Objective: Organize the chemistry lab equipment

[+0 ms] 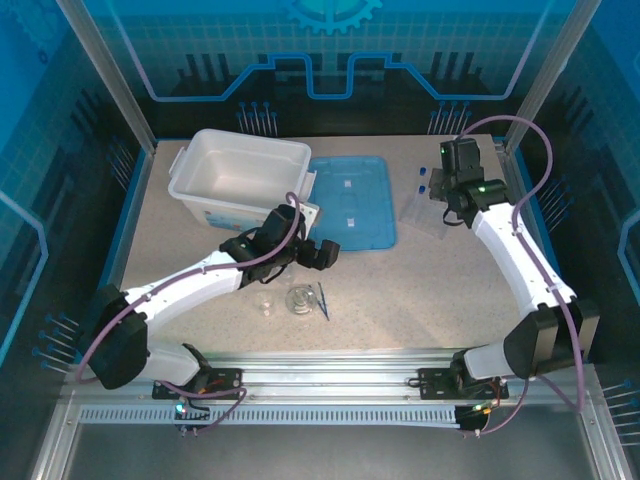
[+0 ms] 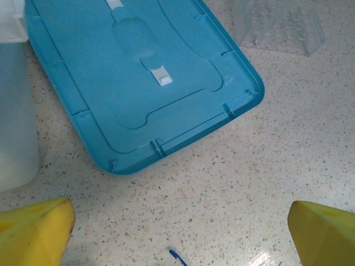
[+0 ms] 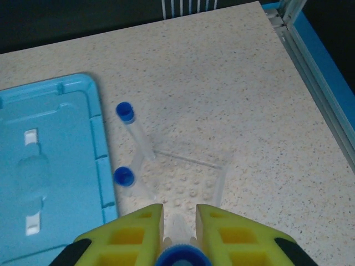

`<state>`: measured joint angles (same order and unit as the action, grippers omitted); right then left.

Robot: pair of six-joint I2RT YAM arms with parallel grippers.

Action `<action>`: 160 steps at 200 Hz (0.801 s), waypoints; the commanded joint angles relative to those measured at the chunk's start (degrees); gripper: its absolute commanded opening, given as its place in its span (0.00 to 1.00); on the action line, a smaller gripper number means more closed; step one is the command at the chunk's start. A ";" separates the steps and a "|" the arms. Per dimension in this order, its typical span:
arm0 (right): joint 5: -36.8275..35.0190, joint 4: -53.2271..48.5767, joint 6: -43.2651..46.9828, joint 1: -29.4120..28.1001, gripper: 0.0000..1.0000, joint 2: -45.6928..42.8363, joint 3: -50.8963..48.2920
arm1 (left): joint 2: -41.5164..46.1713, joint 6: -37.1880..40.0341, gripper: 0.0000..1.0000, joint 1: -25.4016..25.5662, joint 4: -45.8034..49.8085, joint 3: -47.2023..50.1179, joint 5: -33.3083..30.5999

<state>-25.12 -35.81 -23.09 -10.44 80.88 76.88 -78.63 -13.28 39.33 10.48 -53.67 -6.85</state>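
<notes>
Two slim clear tubes with blue caps [image 1: 421,173] stand upper right in the top view, beside my right gripper [image 1: 443,210]. Left wrist view: my left gripper [image 2: 180,216] is wide and empty, with thin dark-blue tweezers [image 2: 176,257] at bottom centre. Right wrist view: fingers [image 3: 136,235] narrow, clamping a third tube [image 3: 178,256] at bottom edge; I should keep it upright near the transparent rack [image 3: 191,177].

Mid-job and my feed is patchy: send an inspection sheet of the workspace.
Surface: speckled table, no spills seen.
Job's things: beaker, conical flask and tweezers grouped near the front; two blue-capped tubes leaning at the clear rack.
Clutter: white bin open, looks empty; light-blue lid flat beside it.
Grippers: left gripper open, empty; right gripper shut on third tube.
Cables: purple cables loop along both arms, off the table's things.
Surroundings: blue-lit enclosure, nothing seen amiss.
</notes>
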 commanded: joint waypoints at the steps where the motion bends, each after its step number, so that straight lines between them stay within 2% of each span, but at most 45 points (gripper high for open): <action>1: -0.43 4.62 -2.19 2.24 0.20 1.76 -1.08 | 2.58 -1.75 0.99 -1.19 0.34 1.43 -0.64; 44: 0.41 7.85 -2.86 3.71 0.19 6.63 -0.57 | 4.07 -4.20 0.99 -3.40 0.18 3.77 1.39; 160: 2.43 11.46 -3.28 5.82 0.19 16.55 1.77 | 7.65 -4.81 0.99 -5.43 1.47 6.36 1.49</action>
<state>-23.18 -25.87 -25.47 -5.48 96.53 76.51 -72.77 -17.08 34.52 11.00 -48.51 -6.20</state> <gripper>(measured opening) 0.188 0.994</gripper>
